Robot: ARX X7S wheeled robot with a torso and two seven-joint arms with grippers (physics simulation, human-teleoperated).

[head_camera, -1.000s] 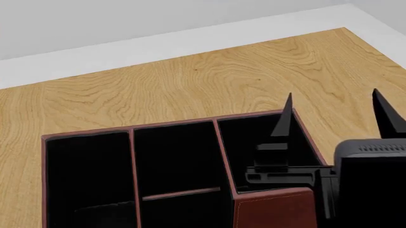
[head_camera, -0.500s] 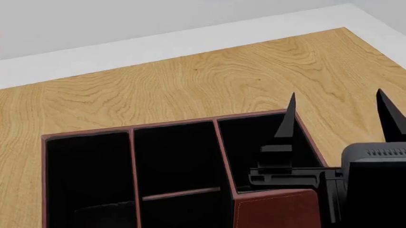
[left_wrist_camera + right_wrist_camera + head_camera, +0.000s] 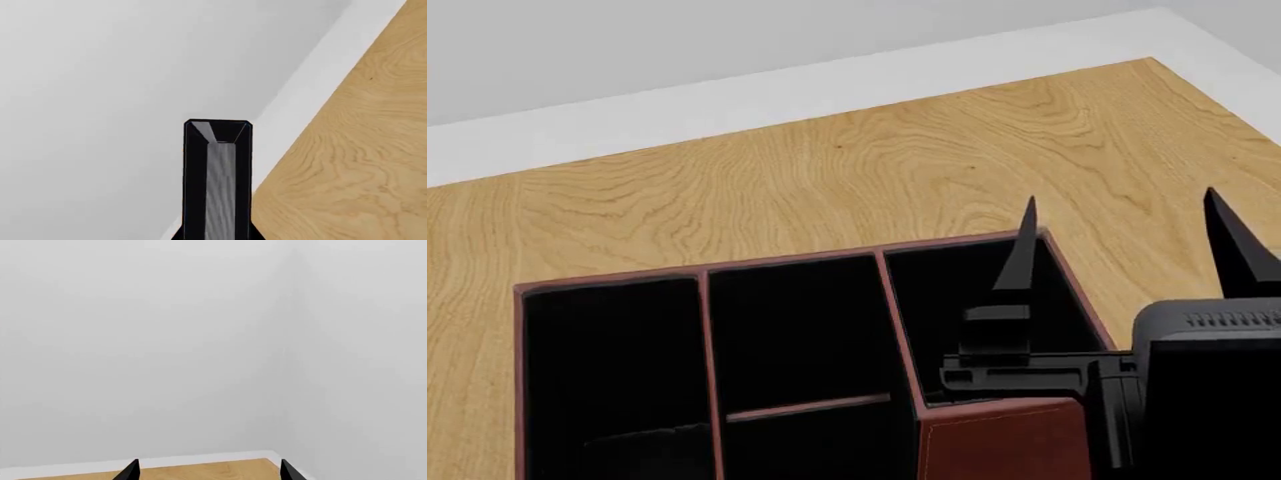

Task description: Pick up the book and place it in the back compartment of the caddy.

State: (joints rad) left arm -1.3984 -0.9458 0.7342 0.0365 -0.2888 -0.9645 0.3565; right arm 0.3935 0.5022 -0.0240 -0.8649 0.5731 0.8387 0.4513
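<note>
text check | I found no readable writing, labels, brands, numbers or signs in any view | caddy (image 3: pixel 1001 440) leather and wooden table (image 3: pixel 827 190) both showed plain surfaces

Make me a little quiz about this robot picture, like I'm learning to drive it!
1. True or false: the right gripper's jaws are shut.
2. How many columns does the caddy have? A two, B three, C five.
3. Is the book in view anywhere?

Key: 1 false, the jaws stand wide apart. 2 B. 3 No, no view shows it.
</note>
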